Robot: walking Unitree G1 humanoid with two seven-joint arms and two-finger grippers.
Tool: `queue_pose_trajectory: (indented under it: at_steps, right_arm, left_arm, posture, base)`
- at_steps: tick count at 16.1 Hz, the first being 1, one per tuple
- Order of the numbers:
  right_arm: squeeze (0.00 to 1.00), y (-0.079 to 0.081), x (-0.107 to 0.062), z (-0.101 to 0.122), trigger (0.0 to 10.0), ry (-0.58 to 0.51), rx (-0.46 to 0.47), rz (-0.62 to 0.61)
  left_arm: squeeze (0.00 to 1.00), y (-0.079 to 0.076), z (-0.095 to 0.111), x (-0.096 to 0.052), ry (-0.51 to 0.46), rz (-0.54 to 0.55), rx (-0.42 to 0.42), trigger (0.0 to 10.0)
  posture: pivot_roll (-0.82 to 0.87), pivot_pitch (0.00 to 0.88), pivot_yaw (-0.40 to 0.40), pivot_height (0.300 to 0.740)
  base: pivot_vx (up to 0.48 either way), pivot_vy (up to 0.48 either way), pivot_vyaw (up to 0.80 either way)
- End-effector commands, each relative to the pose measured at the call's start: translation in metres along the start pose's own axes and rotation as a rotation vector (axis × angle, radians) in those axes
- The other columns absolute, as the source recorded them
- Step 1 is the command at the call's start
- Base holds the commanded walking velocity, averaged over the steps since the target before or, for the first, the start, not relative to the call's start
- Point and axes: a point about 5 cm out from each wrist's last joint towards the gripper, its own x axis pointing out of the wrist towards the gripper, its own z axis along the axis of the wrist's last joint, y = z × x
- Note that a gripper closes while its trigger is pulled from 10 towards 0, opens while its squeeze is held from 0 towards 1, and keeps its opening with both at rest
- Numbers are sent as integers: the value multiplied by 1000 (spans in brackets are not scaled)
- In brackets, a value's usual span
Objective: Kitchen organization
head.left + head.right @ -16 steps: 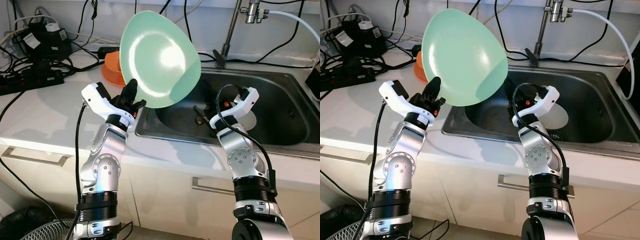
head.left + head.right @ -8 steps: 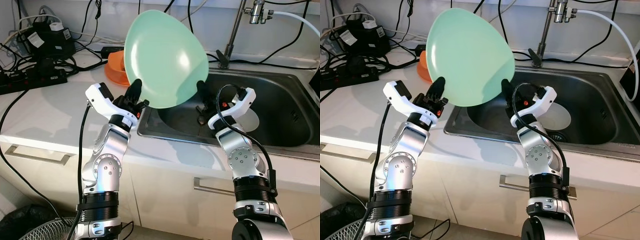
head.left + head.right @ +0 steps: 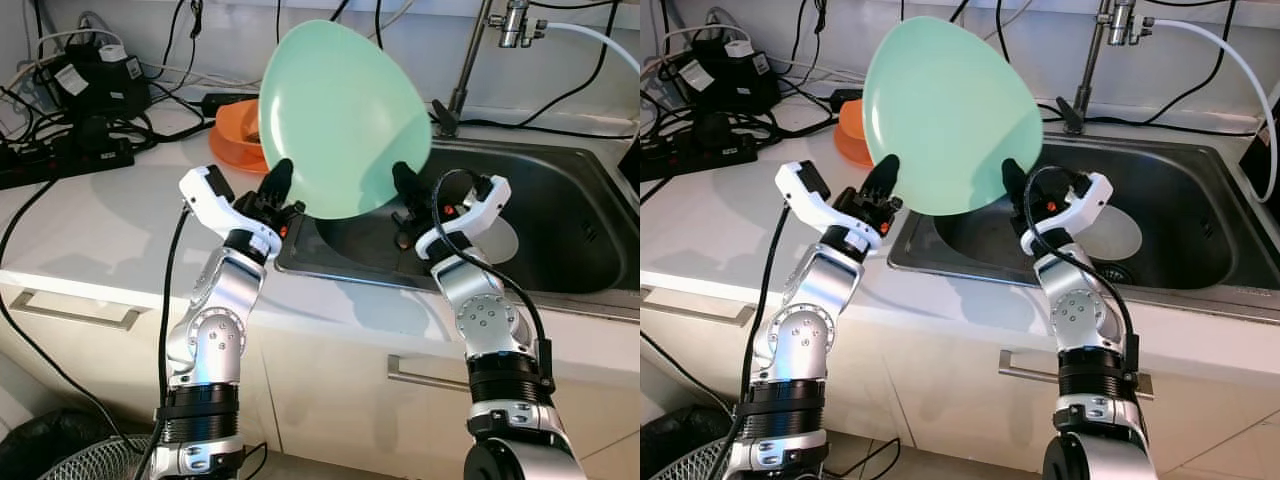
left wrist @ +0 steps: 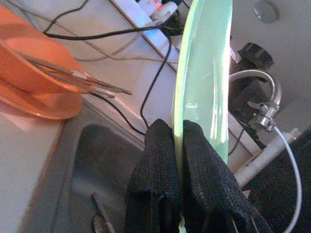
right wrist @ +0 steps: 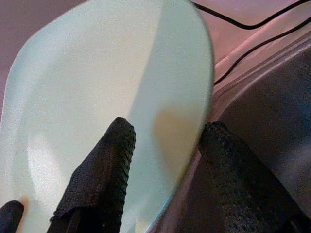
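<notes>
Green plate point(image 3: 340, 115): upright over sink point(image 3: 560, 190) edge, rim pinched by left gripper point(image 3: 279, 196). Right gripper point(image 5: 167, 160): fingers spread astride rim, contact unclear.

White countertop point(image 3: 110, 215): orange bowl point(image 3: 237, 140) at 12 o'clock, black power strips point(image 3: 70, 150) at 10, steel sink point(image 3: 560, 215) at 2.

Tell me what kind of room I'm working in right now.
Most likely a home kitchen: a stainless steel sink with a faucet is set into a white countertop over drawers. The left claw holds a green plate over the sink edge, and an orange bowl sits behind.
</notes>
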Motion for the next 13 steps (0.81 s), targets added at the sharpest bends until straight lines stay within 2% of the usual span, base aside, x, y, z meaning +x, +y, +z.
queue_pose_trajectory:
  at_steps: [1,9,10,11,12,13]
  right_arm:
    - [0,2,0,2,10000,-6,-8,15]
    - [0,0,0,5,10000,-40,20,2]
    - [0,1,0,6,9098,-47,25,1]
    - [0,1,0,8,3176,-57,29,-1]
    - [0,0,0,9,0,-62,32,-4]
    - [0,0,0,10,0,-66,37,-5]
  left_arm:
    - [0,-16,7,5,-26,-83,5,10000]
    - [0,-20,-6,2,64,-141,-5,10000]
    - [0,-19,-8,1,69,-135,0,10000]
    - [0,-18,-9,1,75,-129,3,10000]
    - [0,-17,-9,0,80,-126,8,10000]
    - [0,-15,-11,0,89,-112,20,10000]
  posture:
    - [88,20,32,740]
    - [88,17,37,740]
    - [87,17,38,740]
    - [87,17,38,740]
    - [87,17,38,740]
    - [86,14,37,740]
  base:
    - [0,0,0]
    - [0,0,0]
    - [0,0,0]
    - [0,0,0]
    - [0,0,0]
    - [0,0,0]
